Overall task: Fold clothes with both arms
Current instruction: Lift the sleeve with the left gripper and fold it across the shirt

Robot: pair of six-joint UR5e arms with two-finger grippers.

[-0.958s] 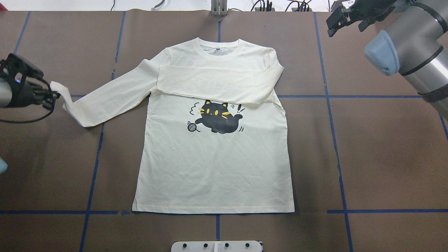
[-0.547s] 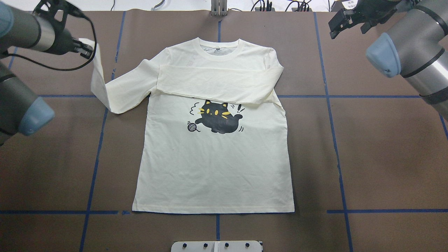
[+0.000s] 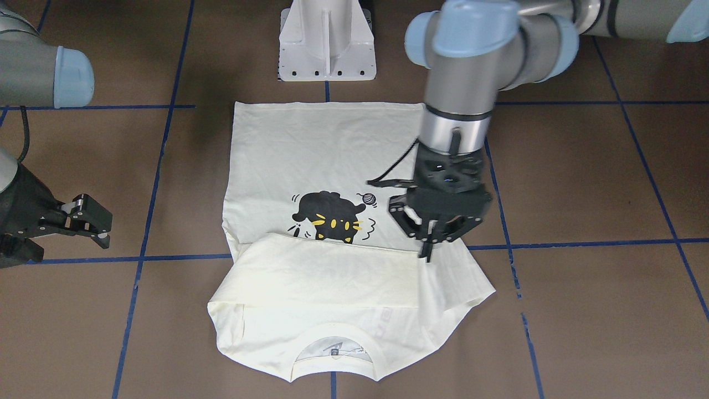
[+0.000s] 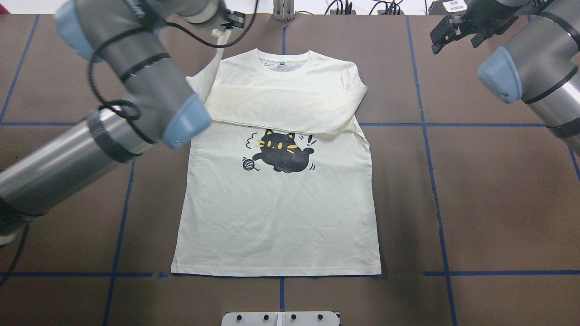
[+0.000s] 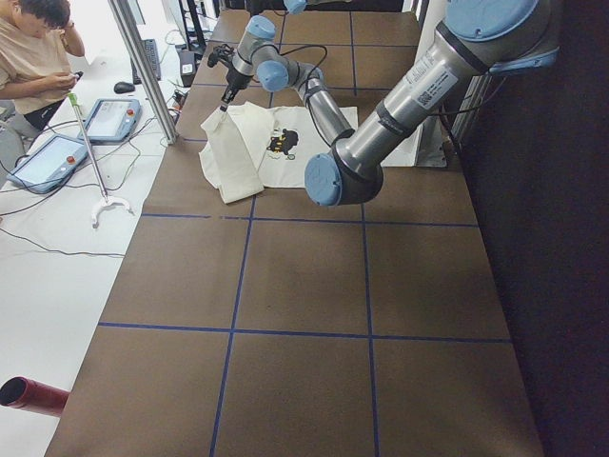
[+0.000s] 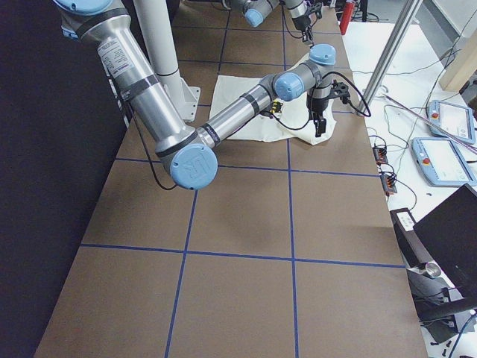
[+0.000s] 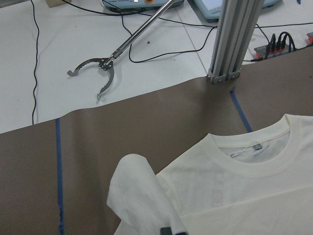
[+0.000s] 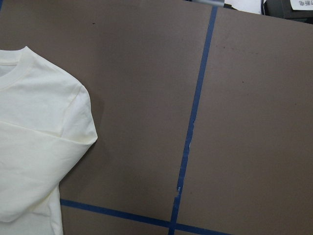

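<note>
The T-shirt [image 4: 276, 217] is cream-white, printed with a black cat [image 4: 282, 157] with yellow eyes and whiskers and a dark grey yarn ball [image 4: 248, 164]. The surface [image 4: 498, 181] is brown with a grid of blue tape lines [image 4: 498, 273]. The left arm [image 4: 131, 90] and right arm [image 4: 539, 68] are grey and silver with light-blue caps. The left claw [image 3: 428, 249] and right claw [image 3: 102, 230] are black.

One T-shirt [image 4: 276, 217] on the worktop [image 4: 498, 203], just the one. Two arms over it, left arm [image 4: 113, 131] and right arm [image 4: 534, 72], one pincer apiece: left pincer [image 3: 427, 248], right pincer [image 3: 95, 223]. One white pedestal [image 3: 327, 44]. Off the worktop: one person [image 5: 33, 57], two control tablets [image 5: 108, 120], one grabber stick [image 7: 98, 73].
</note>
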